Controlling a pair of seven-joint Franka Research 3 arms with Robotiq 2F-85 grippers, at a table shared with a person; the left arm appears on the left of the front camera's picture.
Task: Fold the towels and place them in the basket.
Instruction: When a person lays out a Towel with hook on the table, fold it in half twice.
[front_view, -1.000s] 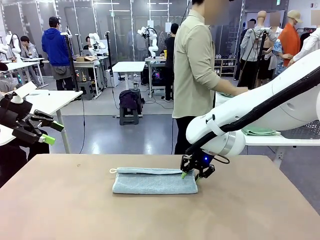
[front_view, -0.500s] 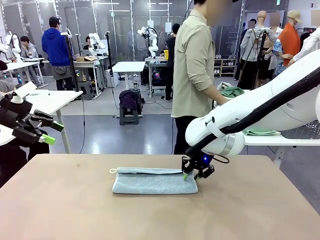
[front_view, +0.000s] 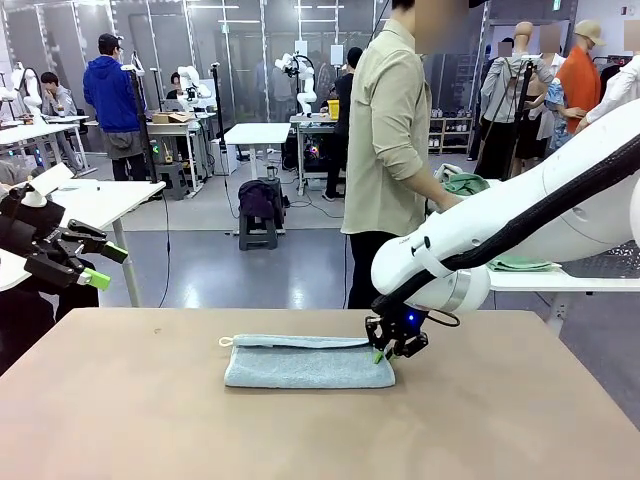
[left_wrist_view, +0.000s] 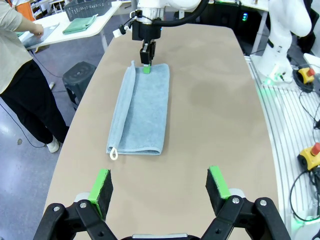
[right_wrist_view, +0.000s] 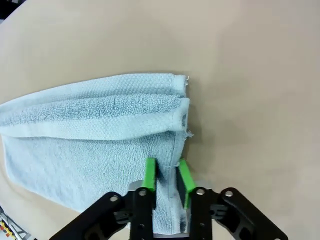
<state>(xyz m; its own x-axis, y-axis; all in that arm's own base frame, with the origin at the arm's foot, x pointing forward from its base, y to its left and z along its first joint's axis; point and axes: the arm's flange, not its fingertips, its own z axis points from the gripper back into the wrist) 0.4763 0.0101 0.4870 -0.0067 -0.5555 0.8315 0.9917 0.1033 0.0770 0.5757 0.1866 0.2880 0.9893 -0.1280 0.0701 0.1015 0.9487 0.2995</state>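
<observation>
A blue-grey towel (front_view: 305, 365) lies folded lengthwise on the tan table (front_view: 150, 420), its loop at the left end. My right gripper (front_view: 383, 352) is down at the towel's right end, closing on the end edge. In the right wrist view the green pads (right_wrist_view: 150, 175) have the towel (right_wrist_view: 95, 130) hem between them. My left gripper (front_view: 108, 266) hovers open off the table's left side. In the left wrist view the left gripper (left_wrist_view: 160, 182) looks along the towel (left_wrist_view: 142, 112) toward the right gripper (left_wrist_view: 145, 67). The dark mesh basket (left_wrist_view: 87, 6) stands on the far side table.
A person (front_view: 390, 150) stands beyond the table's far edge, turned toward a white side table (front_view: 560, 280) and handling a green cloth (front_view: 465, 183). A folded green towel (left_wrist_view: 80, 24) lies on that table beside the basket. The tan table is bare around the towel.
My right gripper is closing its fingers onto the towel's right end. The person has brought a green cloth up at the side table. The left arm has stayed still.
</observation>
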